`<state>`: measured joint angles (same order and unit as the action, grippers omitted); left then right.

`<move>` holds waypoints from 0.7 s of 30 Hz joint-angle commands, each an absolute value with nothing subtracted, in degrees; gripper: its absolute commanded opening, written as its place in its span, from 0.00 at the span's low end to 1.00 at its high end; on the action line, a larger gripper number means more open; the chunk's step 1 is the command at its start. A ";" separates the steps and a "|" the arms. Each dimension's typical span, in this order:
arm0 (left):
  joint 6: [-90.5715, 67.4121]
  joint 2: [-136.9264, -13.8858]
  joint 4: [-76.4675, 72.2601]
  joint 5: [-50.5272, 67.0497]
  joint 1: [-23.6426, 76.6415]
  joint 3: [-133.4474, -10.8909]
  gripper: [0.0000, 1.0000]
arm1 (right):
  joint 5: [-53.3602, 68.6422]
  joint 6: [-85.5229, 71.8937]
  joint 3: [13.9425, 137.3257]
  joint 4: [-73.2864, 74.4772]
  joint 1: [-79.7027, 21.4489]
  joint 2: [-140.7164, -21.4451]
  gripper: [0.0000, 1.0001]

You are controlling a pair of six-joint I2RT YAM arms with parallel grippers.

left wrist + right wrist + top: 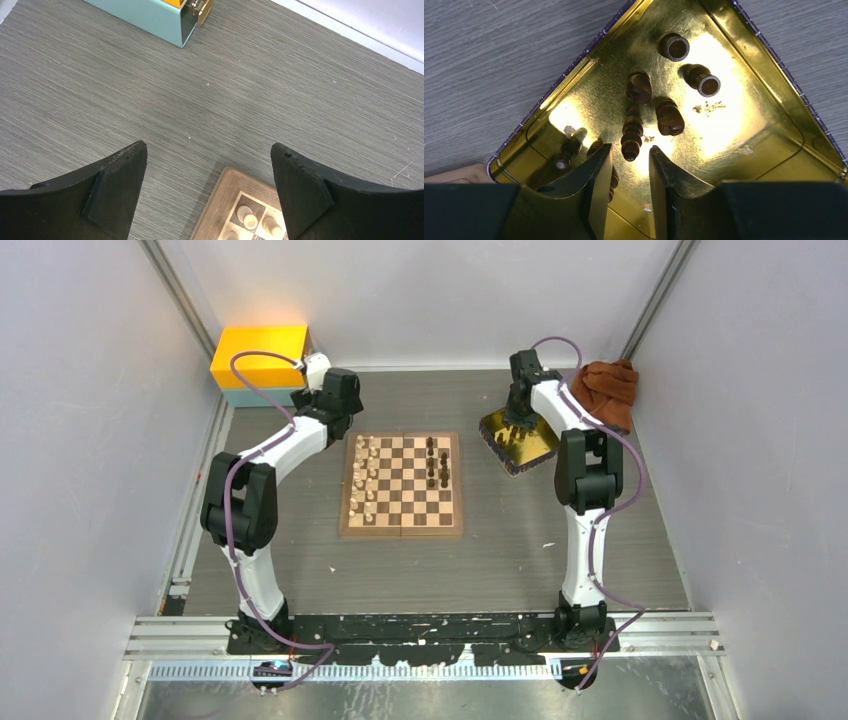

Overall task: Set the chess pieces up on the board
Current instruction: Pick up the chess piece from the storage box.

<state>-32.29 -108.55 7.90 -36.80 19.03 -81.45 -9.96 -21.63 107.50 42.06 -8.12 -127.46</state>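
Note:
The chessboard lies in the middle of the table, cream pieces along its left files and several dark pieces right of centre. My left gripper is open and empty above the table just off the board's far left corner, where cream pieces stand. My right gripper hangs low inside the gold tin. Its jaws are a little apart and hold nothing. A dark piece stands just past the fingertips, and several more dark pieces stand in the tin.
A yellow and teal box stands at the back left; its latch corner shows in the left wrist view. A brown cloth lies at the back right. The gold tin sits right of the board. Grey walls enclose the table.

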 commanded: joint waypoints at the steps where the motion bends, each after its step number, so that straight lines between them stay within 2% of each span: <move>1: -31.61 -108.98 4.86 -37.35 18.63 -82.54 0.94 | -9.95 -21.98 110.80 41.01 -7.79 -127.10 0.39; 21: -31.79 -109.16 5.01 -37.18 18.44 -82.27 0.94 | -8.84 -22.15 110.13 41.31 -7.44 -127.27 0.34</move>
